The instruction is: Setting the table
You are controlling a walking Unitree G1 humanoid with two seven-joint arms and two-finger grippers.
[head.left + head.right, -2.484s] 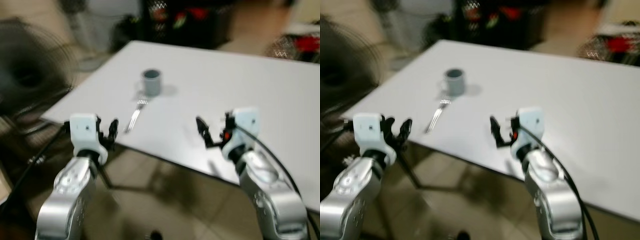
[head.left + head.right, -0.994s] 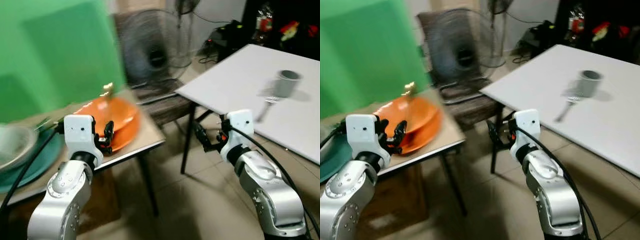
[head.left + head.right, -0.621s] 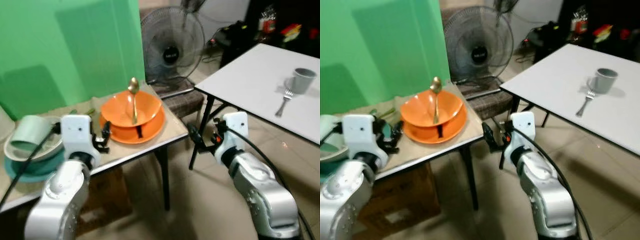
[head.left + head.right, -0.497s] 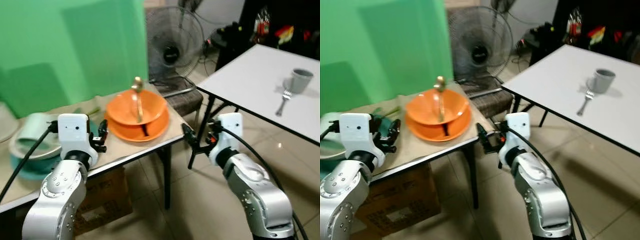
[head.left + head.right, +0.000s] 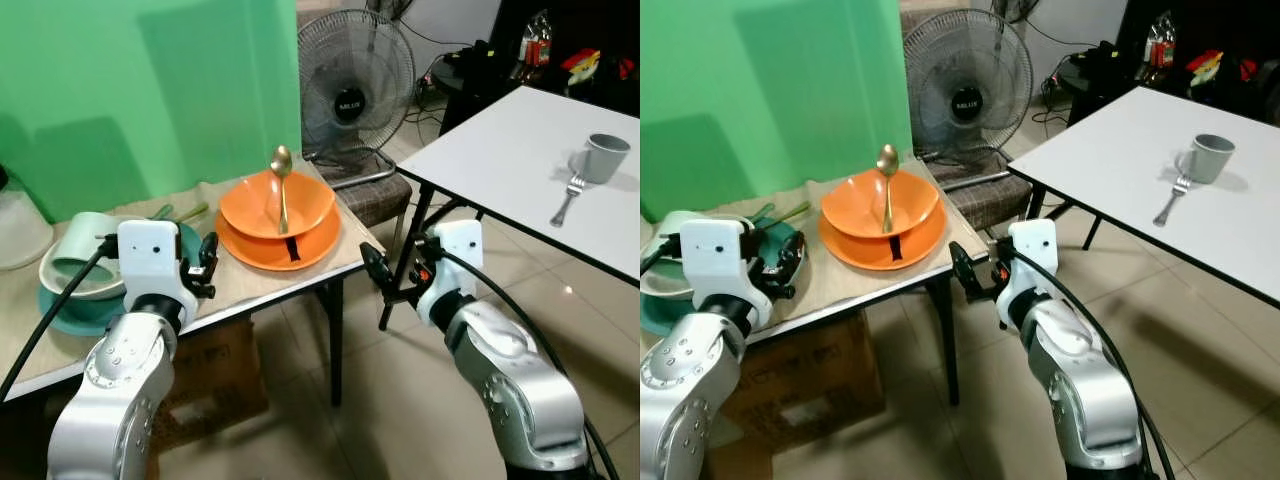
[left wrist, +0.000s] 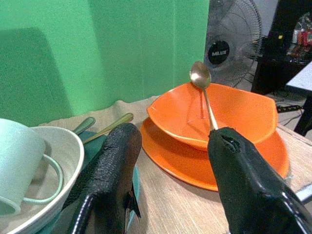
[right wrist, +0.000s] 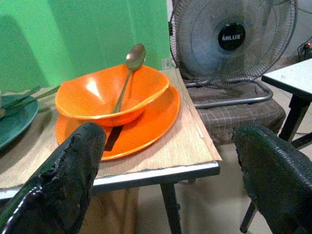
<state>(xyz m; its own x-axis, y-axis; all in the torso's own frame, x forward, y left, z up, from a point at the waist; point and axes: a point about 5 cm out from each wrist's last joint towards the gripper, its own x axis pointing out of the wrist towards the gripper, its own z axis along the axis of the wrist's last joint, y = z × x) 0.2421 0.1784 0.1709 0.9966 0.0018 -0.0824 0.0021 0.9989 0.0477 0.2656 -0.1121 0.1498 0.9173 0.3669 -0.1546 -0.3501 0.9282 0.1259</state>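
I've got the orange bowl [image 5: 278, 203] centre-left in the head view, sitting in an orange plate [image 5: 280, 243] on a low side table [image 5: 250, 285] covered w/ a beige mat. A gold spoon [image 5: 282, 195] leans in the bowl, its round end up above the rim, handle down inside. Left of that, a teal plate [image 5: 62, 312] w/ a white bowl [image 5: 75, 280] on it and a pale green mug [image 6: 19, 163] lying on its side in the white bowl. Two green-handled utensils [image 6: 105, 127] lie on the teal plate's far side.

L gripper [image 5: 206, 268] is up at table height, lower left of frame, forearm angled up from the bottom edge, fingers pointing at the plates; it hovers over the mat between teal plate and orange plate. Its wrist view shows the fingers [image 6: 109, 180] spread wide, nothing held.

R gripper [image 5: 378, 277] is centre frame, just off the side table's near corner, over the tile floor, elbow bent, fingers aimed back toward the orange plate. Fingers [image 7: 68, 175] wide apart, empty.

Upper right: white table [image 5: 500, 150] w/ a grey cup [image 5: 606, 157] and a fork [image 5: 566, 198] just beside it. A fan [image 5: 355, 85] stands behind a chair [image 5: 375, 195], top centre.
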